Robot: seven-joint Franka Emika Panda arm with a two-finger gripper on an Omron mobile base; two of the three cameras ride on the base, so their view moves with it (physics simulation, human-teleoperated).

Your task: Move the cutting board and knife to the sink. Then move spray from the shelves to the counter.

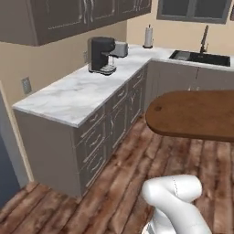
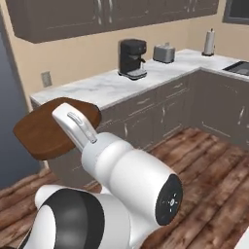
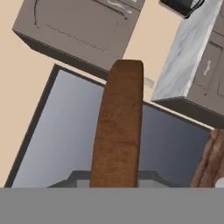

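- The pincer is closed nearly tight on one end of the cutting board (image 3: 117, 127), which juts straight out ahead of it, carried in mid-air over the floor.
- The sink (image 1: 201, 58) lies well ahead, across the counter (image 1: 82, 93) corner — a long carry.
- Risk: held by one end, the board could pivot or slip out.
- Risk: its far end (image 1: 194, 114) may clip the cabinets or faucet (image 1: 204, 39) on a swing.

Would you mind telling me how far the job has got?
Done: nothing delivered yet. In hand: the end effector is shut on the cutting board, carried in the air above the floor, away from the sink. Left: board into the sink, then the knife and spray.
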